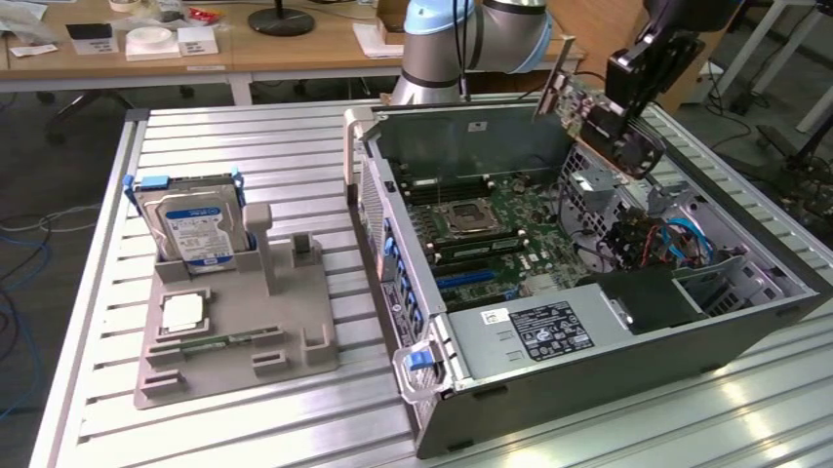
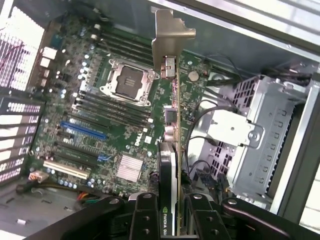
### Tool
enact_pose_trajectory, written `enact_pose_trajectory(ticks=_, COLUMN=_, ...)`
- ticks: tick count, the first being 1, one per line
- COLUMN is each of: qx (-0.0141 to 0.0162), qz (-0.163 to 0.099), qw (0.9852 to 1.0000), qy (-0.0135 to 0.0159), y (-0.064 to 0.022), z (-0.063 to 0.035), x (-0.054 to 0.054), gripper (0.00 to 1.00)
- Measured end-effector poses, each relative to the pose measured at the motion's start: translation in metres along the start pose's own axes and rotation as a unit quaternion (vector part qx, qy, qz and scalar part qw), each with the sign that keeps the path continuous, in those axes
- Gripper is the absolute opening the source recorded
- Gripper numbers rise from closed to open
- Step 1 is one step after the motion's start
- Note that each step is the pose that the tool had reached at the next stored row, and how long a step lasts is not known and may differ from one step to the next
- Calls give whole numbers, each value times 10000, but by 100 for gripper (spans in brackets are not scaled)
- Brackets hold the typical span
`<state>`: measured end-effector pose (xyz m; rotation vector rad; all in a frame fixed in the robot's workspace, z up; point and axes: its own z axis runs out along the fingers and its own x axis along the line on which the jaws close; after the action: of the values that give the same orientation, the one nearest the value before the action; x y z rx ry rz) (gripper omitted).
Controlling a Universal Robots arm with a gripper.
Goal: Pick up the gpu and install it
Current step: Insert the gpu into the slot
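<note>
Slatted aluminium worktop [image 1: 260,146], open computer case [image 1: 625,341], my gripper [image 1: 622,132] clamped on the gpu [image 1: 579,107] (bracket end farthest from me), above the motherboard [image 1: 482,229], at its two o'clock, exterior view.

Robotics lab: slotted aluminium bench [image 1: 260,136], desks [image 1: 280,56] behind.

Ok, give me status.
End effector shut on gpu. Held above motherboard, not seated. Cables close beside it.

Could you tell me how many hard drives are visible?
1: the hard drive stands upright in the gray holder to the exterior view's left of the computer case; its drive bays may hide more.
</note>
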<state>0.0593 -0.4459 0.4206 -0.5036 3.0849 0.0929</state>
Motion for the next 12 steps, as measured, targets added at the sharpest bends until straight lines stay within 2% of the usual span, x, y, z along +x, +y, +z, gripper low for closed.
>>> enact_pose_trajectory(ticks=6, qx=-9, qz=-374, qw=9993, qy=21, y=0, z=0, x=0, gripper=27)
enact_pose_trajectory(ticks=12, qx=-18, qz=-745, qw=9972, qy=42, y=0, z=0, x=0, gripper=27)
